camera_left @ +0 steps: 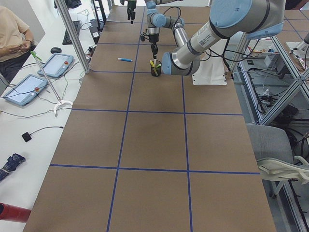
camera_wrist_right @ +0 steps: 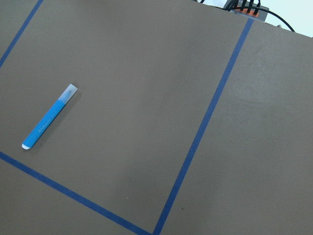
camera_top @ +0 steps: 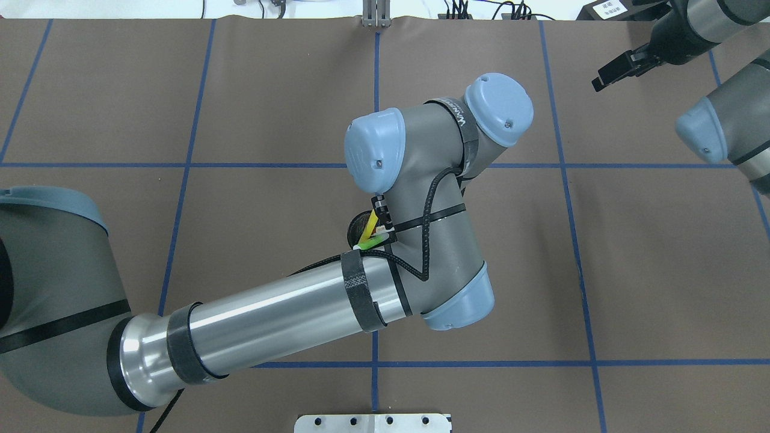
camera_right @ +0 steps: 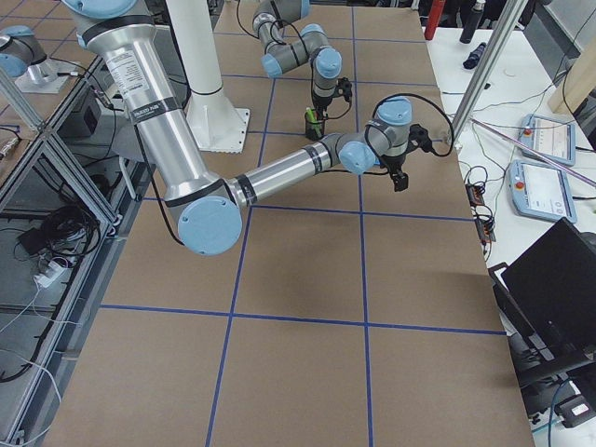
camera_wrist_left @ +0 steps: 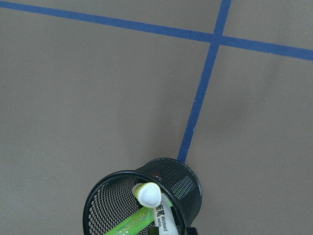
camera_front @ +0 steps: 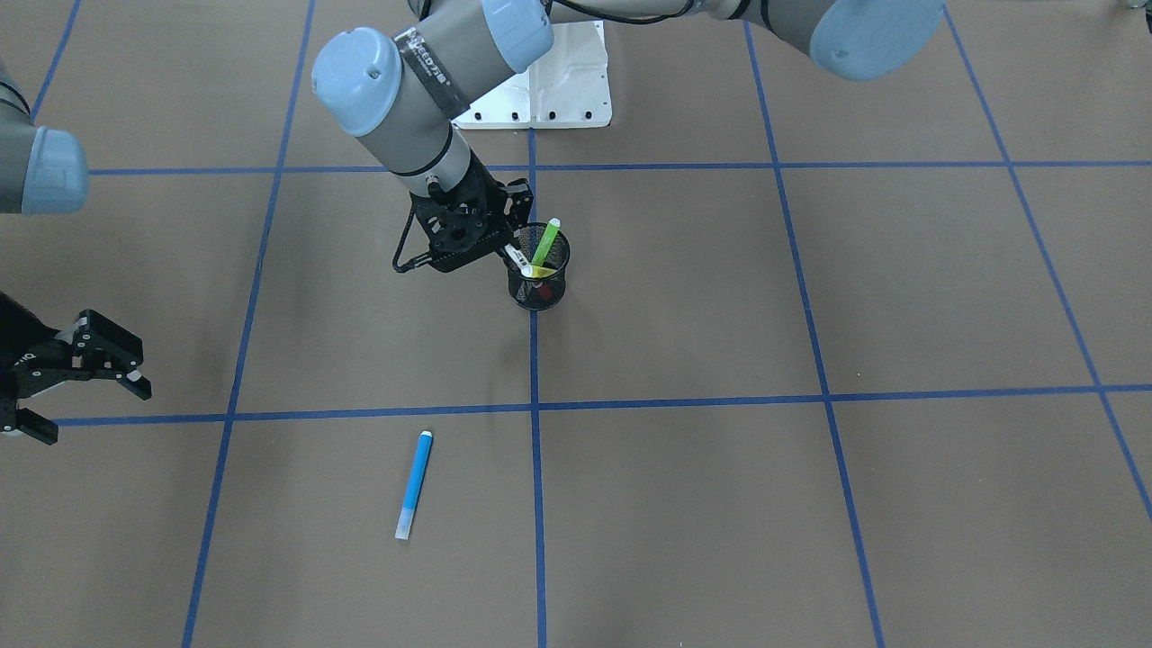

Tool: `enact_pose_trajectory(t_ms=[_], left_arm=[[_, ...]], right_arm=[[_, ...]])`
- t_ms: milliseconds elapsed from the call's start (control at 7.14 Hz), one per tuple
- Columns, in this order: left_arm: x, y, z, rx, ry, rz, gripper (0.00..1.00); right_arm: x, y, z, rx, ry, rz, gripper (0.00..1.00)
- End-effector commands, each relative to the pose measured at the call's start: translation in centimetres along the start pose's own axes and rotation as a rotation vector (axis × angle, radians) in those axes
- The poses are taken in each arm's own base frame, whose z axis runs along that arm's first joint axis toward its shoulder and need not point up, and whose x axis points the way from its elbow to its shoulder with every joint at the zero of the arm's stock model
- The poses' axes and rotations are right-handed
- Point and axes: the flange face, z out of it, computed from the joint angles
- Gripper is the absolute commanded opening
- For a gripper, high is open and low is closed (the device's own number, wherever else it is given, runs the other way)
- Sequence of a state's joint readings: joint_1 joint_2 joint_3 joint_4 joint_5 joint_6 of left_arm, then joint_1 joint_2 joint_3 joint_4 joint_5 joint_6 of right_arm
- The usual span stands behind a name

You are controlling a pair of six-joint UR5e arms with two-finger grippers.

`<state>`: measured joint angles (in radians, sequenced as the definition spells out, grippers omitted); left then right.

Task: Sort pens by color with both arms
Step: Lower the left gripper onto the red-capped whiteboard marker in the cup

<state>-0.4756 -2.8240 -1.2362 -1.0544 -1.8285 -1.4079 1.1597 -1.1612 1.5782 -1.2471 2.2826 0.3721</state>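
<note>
Two grippers, in quite different situations. L gripper [camera_front: 504, 241] is down at the black mesh cup [camera_front: 559, 283], its tips just beside the rim, on the cup's side toward the robot's R. It is clenched on something, though in the overhead view the L arm [camera_top: 289, 313] covers it.

A white printed barrel [camera_front: 516, 256] sits right at the tips and slants into the cup. The wrist cam shows it next to the yellow pen's pale end [camera_wrist_left: 147, 194]. Which pen it belongs to is not clear.

Green pen [camera_front: 545, 241] leans in the cup, its top end out over the rim on the side away from the gripper. Yellow pen [camera_top: 372, 224] is in the cup too, tilted, and one end comes close to the green one's end. Something red [camera_front: 540, 290] shows low inside the cup, too small to say more. The cup stands upright on a blue tape line [camera_front: 535, 369] of the tabletop [camera_front: 720, 297].

R gripper [camera_front: 97, 412] hangs over the tabletop far out on the robot's R, jaws spread w/ nothing btw. them.

Blue pen [camera_front: 414, 484] lies flat on the tabletop, alone, past the cross tape line on the operators' side. It is well apart from the cup and the L gripper, and apart from the R gripper also. The R wrist cam has it near the view's left edge, close to a tape line but not touching it.
</note>
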Motion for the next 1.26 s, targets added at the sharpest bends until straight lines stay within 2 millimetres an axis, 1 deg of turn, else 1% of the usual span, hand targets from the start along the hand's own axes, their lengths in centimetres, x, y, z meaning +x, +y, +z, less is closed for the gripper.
enact_pose_trajectory(t_ms=[0,140,280,420,561,701,841,981,1121], left_arm=[[-2.1,1.4,-3.9,0.004,0.021,0.007,0.04],[-3.4,2.1,-6.1,0.010,0.057,0.015,0.01],[-4.5,2.6,-7.9,0.022,0.105,0.026,0.00],[-5.9,2.9,-10.0,0.037,0.161,0.036,0.00],[-7.5,3.2,-12.0,0.095,0.214,0.046,0.00],[-9.1,3.2,-12.9,0.150,0.250,0.083,0.00],[-10.9,2.7,-12.9,0.238,0.266,0.119,0.00],[-12.0,2.2,-12.6,0.309,0.311,0.152,0.00],[-12.2,1.1,-11.9,0.382,0.379,0.153,0.00]], right_arm=[[-0.1,-0.1,0.0,0.000,-0.001,-0.001,0.99],[0.0,-0.1,0.0,0.000,0.000,0.002,0.99],[-0.1,-0.1,0.0,0.001,0.000,0.000,0.99],[-0.1,-0.1,0.0,0.001,0.000,0.000,0.99],[-0.2,-0.2,0.0,0.002,0.001,0.001,0.99],[-0.3,-0.3,0.0,0.003,0.001,0.000,0.99],[-0.3,-0.3,0.0,0.004,0.001,0.000,0.99],[-0.3,-0.3,-0.1,0.005,0.000,-0.001,0.99],[-0.3,-0.4,-0.1,0.005,0.002,-0.001,0.99]])
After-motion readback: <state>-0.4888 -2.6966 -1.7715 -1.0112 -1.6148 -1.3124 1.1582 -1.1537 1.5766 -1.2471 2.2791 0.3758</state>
